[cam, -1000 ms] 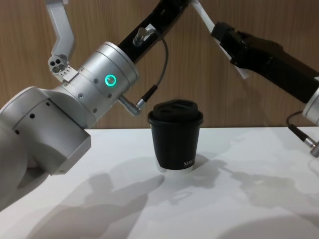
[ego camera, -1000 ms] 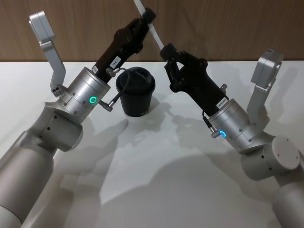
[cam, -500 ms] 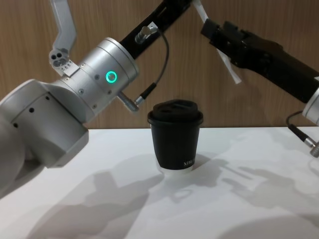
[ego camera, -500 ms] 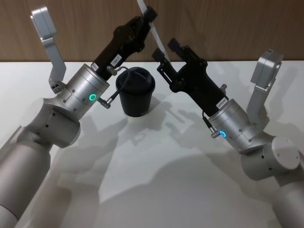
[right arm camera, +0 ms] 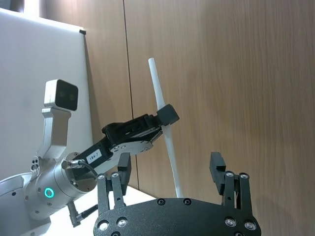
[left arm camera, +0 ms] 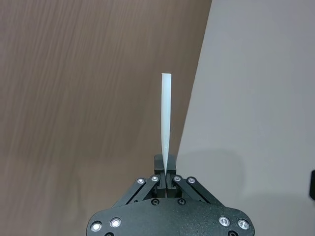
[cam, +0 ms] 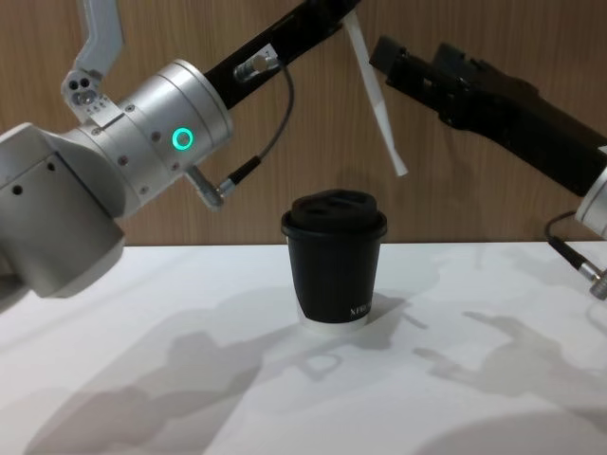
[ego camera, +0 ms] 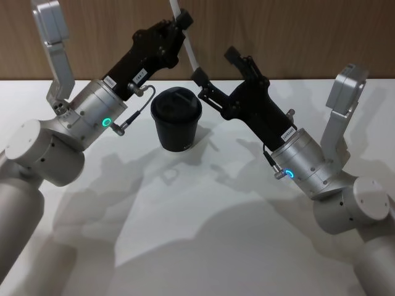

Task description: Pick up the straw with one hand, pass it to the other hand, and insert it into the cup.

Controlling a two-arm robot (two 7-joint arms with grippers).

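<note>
The white straw (ego camera: pixel 192 55) is held high and tilted, with my left gripper (ego camera: pixel 179 21) shut on its upper part. In the left wrist view the straw (left arm camera: pixel 166 118) sticks out from the closed left gripper (left arm camera: pixel 166 169). Its free lower end (cam: pixel 398 169) hangs above and just right of the black lidded cup (cam: pixel 334 256). The cup (ego camera: pixel 176 120) stands upright on the table. My right gripper (ego camera: pixel 213 64) is open right beside the straw's lower end, not holding it. In the right wrist view the straw (right arm camera: pixel 158 93) rises beyond the spread right gripper (right arm camera: pixel 170 164).
The white table (ego camera: pixel 203 234) stretches wide in front of the cup. A brown wood wall (cam: pixel 190 209) stands close behind. Both arms reach in over the table from either side of the cup, and a grey cable (cam: pixel 270 142) loops off the left wrist.
My right gripper has opened and let go of the straw. My left arm has swung left with the straw, whose lower end now hangs free near the cup.
</note>
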